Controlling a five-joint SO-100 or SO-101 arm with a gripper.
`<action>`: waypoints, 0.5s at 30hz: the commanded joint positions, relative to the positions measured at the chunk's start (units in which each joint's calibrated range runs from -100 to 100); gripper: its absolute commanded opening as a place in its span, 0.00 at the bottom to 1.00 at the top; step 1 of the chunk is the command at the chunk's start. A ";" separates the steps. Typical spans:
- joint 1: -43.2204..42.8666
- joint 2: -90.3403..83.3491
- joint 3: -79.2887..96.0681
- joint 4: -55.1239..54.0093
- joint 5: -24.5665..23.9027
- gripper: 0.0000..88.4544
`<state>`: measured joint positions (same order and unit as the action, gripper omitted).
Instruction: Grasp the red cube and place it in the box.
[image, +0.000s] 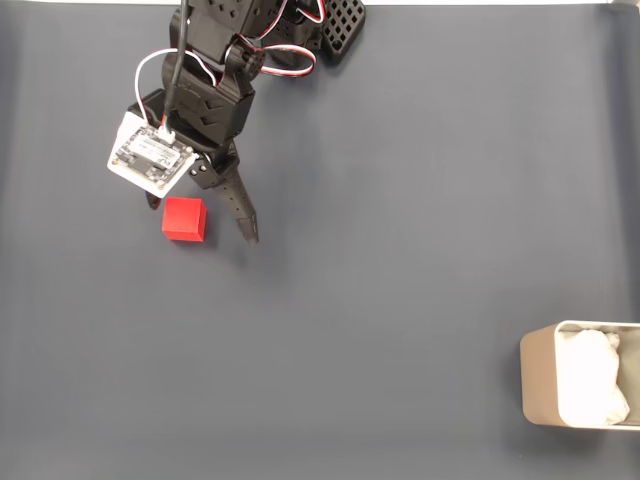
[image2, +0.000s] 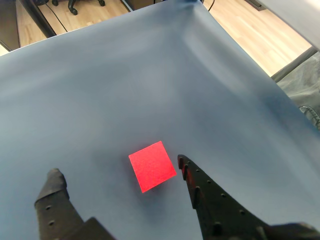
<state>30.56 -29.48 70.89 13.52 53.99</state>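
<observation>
Pre-grasp: gripper (image2: 117, 167) fingers spread wide, gripping nothing, straddling the red cube (image2: 152, 165) in the wrist view so a close would likely pinch it. Cube sits on the dark worktop (image: 400, 250), at roughly 10 o'clock in the fixed view (image: 184, 219), just beside the finger tip. Fixed view alone shows the box (image: 535, 385) at 4 o'clock, well apart, white padding inside. Wrist view shows both fingers clear of the cube, not touching.

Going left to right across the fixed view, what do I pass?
White circuit board on the arm → small matte red cube → black two-finger gripper, open around the cube → bare dark grey table mat → beige rounded box with white padding.
</observation>
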 joint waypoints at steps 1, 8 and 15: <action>-0.95 -0.33 -0.45 -1.07 -0.44 0.56; -2.23 -0.41 -0.08 -1.07 -0.93 0.56; -3.08 -0.85 0.74 -1.07 -1.17 0.57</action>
<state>28.34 -29.48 72.24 13.52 53.36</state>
